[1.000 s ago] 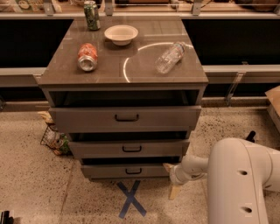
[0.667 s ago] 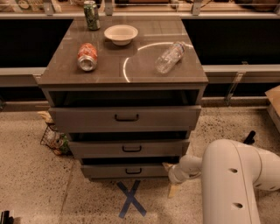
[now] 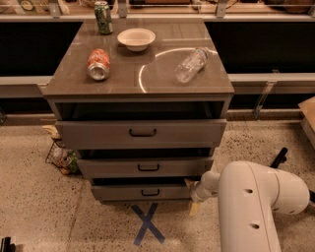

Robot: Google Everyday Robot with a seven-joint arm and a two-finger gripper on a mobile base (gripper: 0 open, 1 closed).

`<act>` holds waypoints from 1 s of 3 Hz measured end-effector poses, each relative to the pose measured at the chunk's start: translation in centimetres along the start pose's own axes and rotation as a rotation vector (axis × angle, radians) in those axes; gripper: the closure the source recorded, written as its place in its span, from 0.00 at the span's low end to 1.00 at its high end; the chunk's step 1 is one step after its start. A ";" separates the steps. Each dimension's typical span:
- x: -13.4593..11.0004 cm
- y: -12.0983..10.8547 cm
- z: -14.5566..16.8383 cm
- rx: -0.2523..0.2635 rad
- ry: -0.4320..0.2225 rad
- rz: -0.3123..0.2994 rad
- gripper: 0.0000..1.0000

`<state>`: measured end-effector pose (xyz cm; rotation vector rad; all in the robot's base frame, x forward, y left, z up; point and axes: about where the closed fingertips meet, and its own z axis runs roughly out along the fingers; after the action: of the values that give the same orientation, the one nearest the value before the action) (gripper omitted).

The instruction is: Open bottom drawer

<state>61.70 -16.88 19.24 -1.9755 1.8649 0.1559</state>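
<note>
The bottom drawer [image 3: 123, 193] is the lowest of three grey-brown drawers in the cabinet, with a small black bar handle [image 3: 150, 192]. It stands out a little from the cabinet, with a dark gap above its front. My gripper [image 3: 193, 191] is at the drawer's right end, low by the floor and against the cabinet's right front corner. My white arm [image 3: 256, 206] fills the lower right and reaches left to it.
The middle drawer [image 3: 147, 168] and top drawer [image 3: 142, 133] also stand out slightly. On the cabinet top lie a red can [image 3: 98, 64], a green can [image 3: 103, 11], a white bowl [image 3: 136, 38] and a clear bottle [image 3: 191, 64]. A blue tape X [image 3: 147, 224] marks the floor. A wire basket [image 3: 61, 157] sits to the left.
My arm's white body has shifted left, nearer the cabinet. The gripper stays at the bottom drawer's right end. The drawers show no clear movement.
</note>
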 end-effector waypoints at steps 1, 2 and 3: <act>0.6 -0.8 1.2 -0.014 0.001 0.015 0.25; 1.0 -0.7 1.9 -0.033 -0.018 0.027 0.48; 0.8 -0.8 1.4 -0.033 -0.018 0.027 0.71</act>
<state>62.84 -17.12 17.82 -1.9652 1.8895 0.2127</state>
